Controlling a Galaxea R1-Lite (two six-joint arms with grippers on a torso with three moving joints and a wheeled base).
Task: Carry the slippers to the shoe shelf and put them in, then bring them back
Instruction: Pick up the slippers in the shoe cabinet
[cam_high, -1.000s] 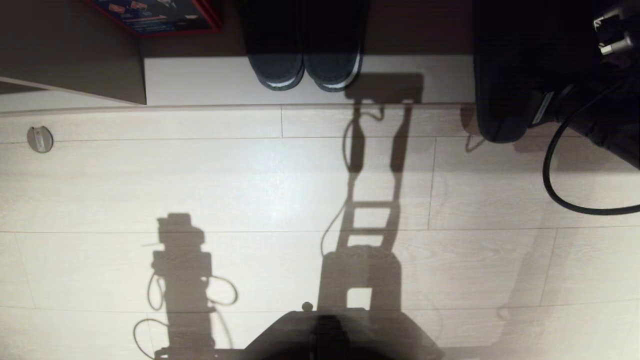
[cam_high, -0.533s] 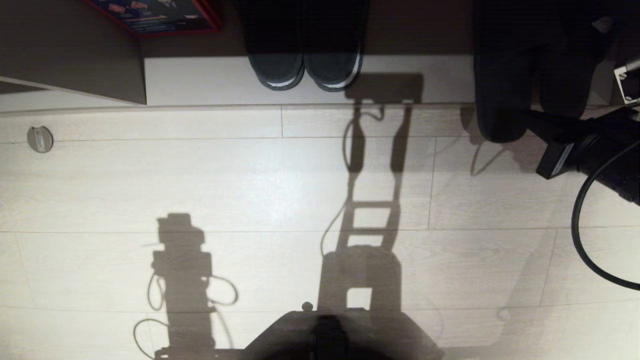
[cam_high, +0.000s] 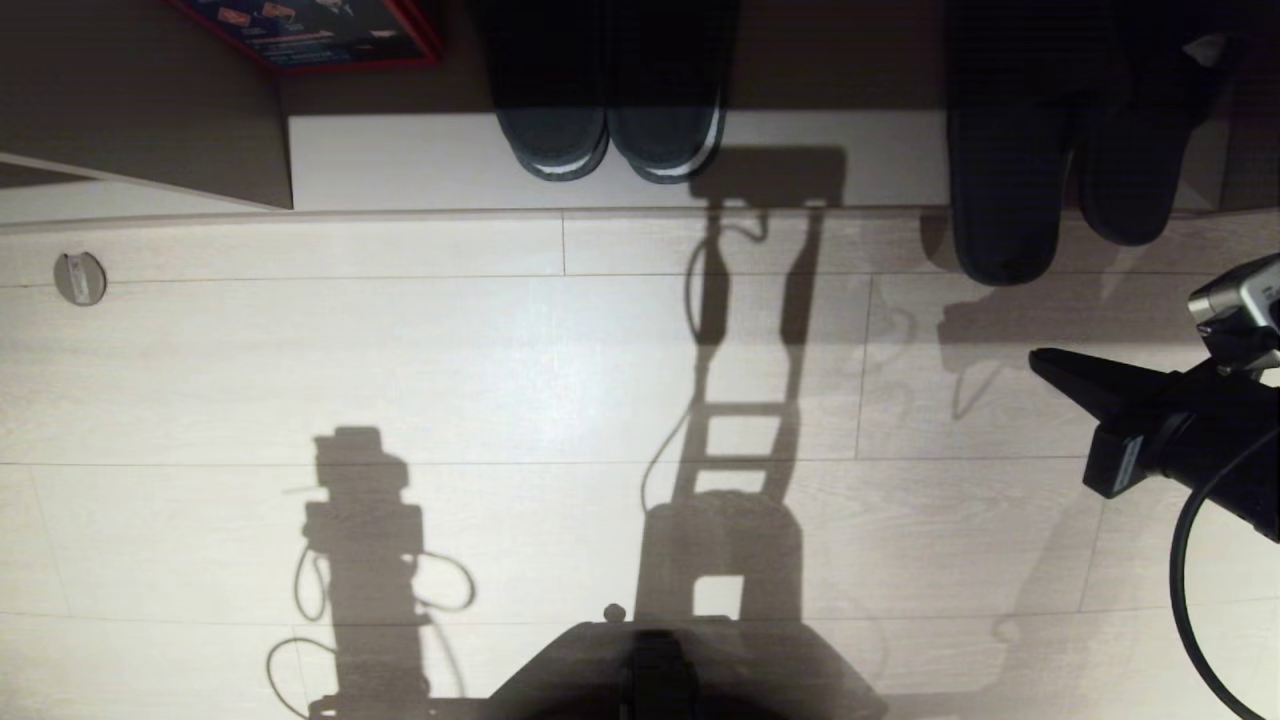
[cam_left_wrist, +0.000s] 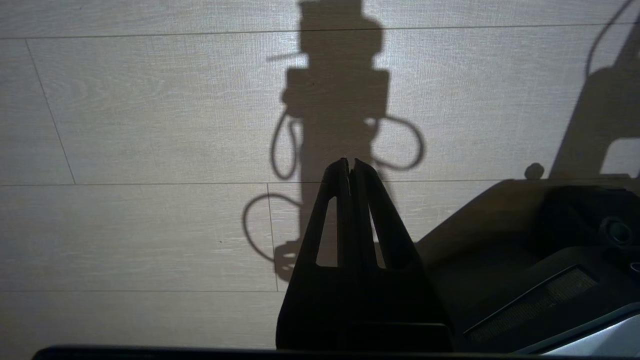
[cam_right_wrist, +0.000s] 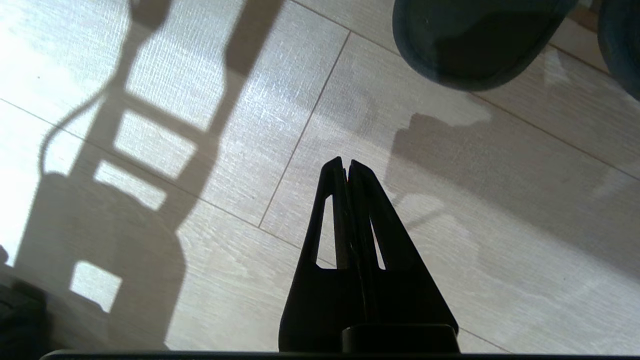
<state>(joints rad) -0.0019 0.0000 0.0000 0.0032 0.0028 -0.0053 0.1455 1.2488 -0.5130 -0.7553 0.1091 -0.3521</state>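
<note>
Right claw pressed together, empty, above the floor; the 2 slippers lie just ahead of it, heels overhanging the shoe shelf base board.

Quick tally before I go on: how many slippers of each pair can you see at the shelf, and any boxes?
Slate-grey slippers: 2, at the shoe shelf edge, heels overhanging the floor.
Dark slippers with white-striped soles: 2, on the shelf.
Red-edged box: 1.
Total: 5.

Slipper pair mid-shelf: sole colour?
Dark slippers, white stripes on the soles; head view shows it best.
</note>
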